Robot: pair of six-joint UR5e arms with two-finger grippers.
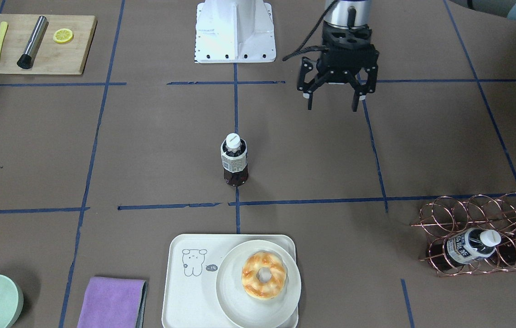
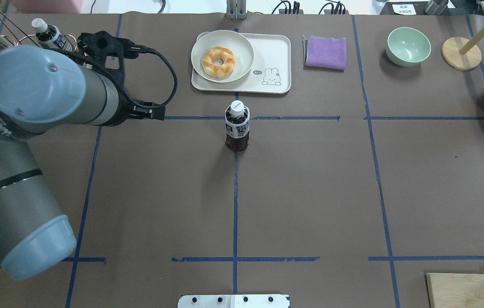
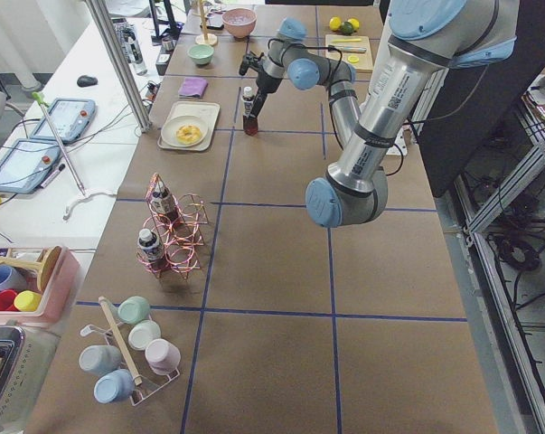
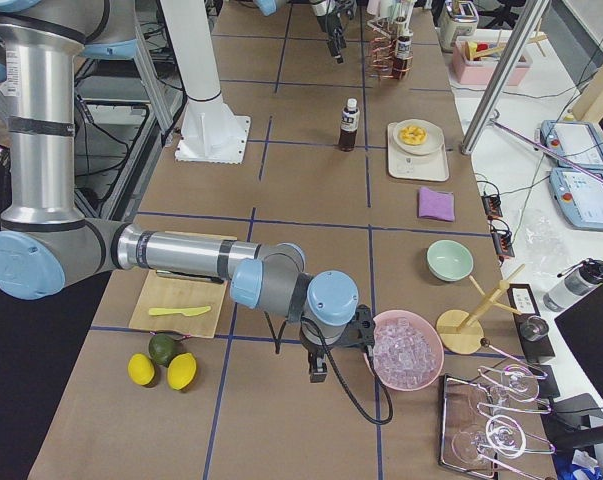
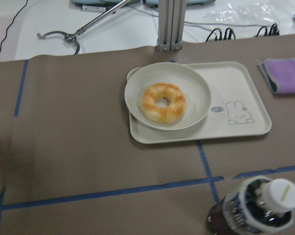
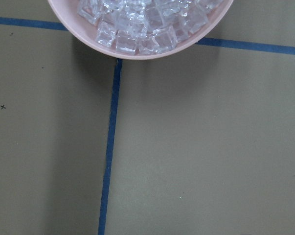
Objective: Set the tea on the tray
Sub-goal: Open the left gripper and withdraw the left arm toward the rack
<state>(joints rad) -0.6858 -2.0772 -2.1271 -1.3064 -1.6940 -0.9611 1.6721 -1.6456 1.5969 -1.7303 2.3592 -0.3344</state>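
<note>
Dark reddish-brown tea stands upright in its white-capped bottle at the middle of the counter, on a blue tape line, apart from the cream tray. The tray lies at the middle of the edge opposite the robot and carries a white plate with a doughnut. The left gripper hangs nearer the robot's edge, fingers spread and empty. The right gripper hovers beside a pink bowl of ice near the counter's right end; its fingers stand wide open.
</note>
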